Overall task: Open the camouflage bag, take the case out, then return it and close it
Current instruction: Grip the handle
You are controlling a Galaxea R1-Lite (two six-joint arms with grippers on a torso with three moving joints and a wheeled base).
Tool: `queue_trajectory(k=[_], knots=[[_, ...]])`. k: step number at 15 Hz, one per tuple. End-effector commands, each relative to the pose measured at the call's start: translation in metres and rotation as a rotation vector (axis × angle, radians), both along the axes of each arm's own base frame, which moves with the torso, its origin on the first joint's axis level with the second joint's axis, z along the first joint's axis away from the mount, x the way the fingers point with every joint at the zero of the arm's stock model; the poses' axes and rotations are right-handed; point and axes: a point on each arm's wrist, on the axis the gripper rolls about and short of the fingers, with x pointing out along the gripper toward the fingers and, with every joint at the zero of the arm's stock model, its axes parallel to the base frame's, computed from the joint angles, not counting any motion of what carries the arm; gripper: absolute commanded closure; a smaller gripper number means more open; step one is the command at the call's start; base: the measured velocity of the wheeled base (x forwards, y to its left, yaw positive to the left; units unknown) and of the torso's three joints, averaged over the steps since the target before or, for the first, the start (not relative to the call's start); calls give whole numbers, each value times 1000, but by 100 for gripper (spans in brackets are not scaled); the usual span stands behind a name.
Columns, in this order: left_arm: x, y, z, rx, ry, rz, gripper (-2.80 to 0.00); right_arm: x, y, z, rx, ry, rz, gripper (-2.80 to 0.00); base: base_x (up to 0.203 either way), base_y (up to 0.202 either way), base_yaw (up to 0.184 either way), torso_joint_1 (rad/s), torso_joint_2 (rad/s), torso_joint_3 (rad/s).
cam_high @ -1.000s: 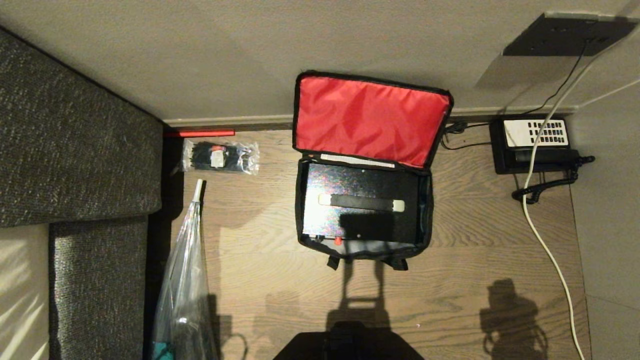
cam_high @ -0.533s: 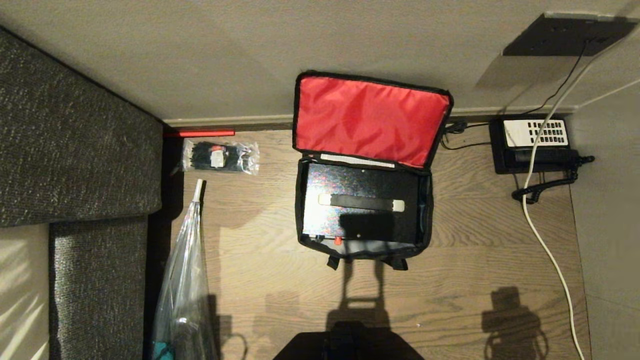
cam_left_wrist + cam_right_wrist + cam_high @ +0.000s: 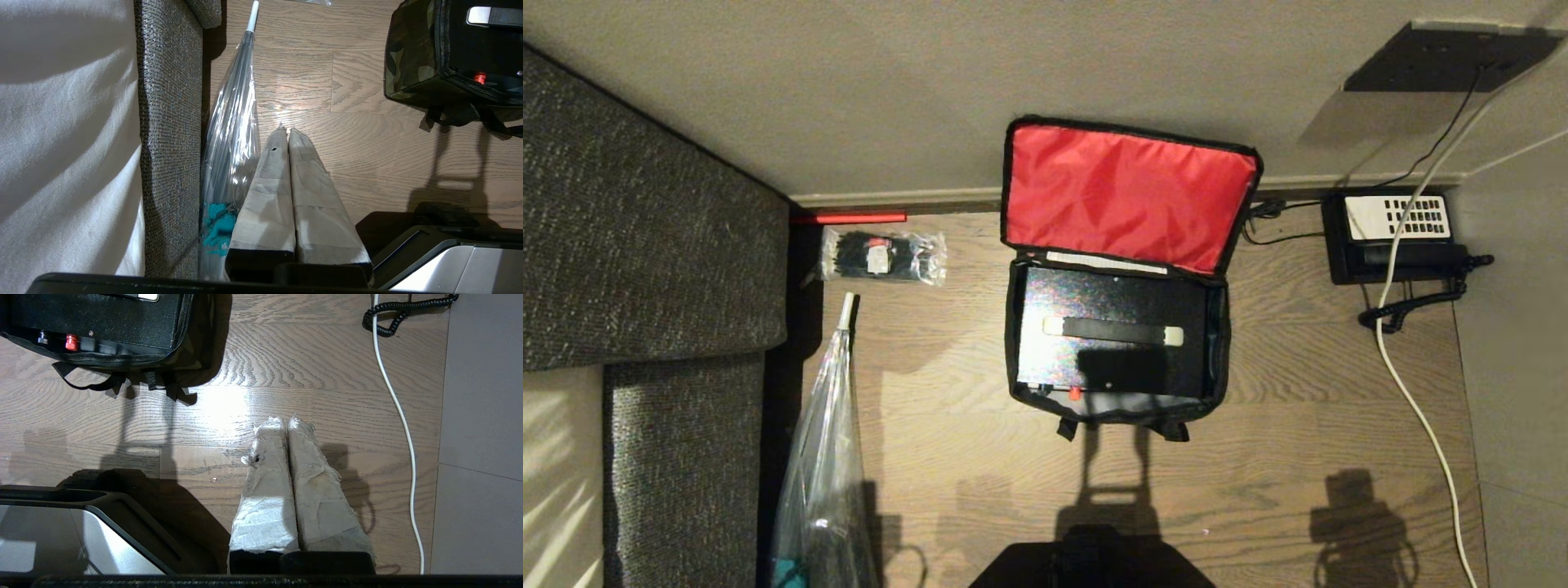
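Taped fingers (image 3: 282, 457) of the right gripper (image 3: 286, 421) and left gripper (image 3: 287, 131) are hanging pressed together, grasping nothing, over the wooden floor.

Nearby, the camouflage bag (image 3: 1215, 343) is lying with its red lid (image 3: 1127, 196) propped against the wall, the case (image 3: 1115, 302) sitting inside; rigid and probably weighty, it is offering its black top handle (image 3: 1112, 330) as the likeliest hold.

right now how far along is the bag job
Done: the camouflage bag is open on the floor, its red lid standing back against the wall. The case sits inside; whether it was ever out cannot be told. In hand: nothing, since the left gripper and right gripper are both shut, empty, short of the bag. Left: at least closing the lid.
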Motion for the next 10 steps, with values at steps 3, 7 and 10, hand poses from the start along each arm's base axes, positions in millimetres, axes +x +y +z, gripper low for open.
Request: queue_trajectory(k=[3,7,10], knots=[[0,0,-1,-1,1,1,0,0,0,0,-1,0,1,0,0,0,0,0,0,0],[0,0,-1,-1,1,1,0,0,0,0,-1,0,1,0,0,0,0,0,0,0],[0,0,-1,-1,1,1,0,0,0,0,-1,0,0,0,0,0,0,0,0,0]])
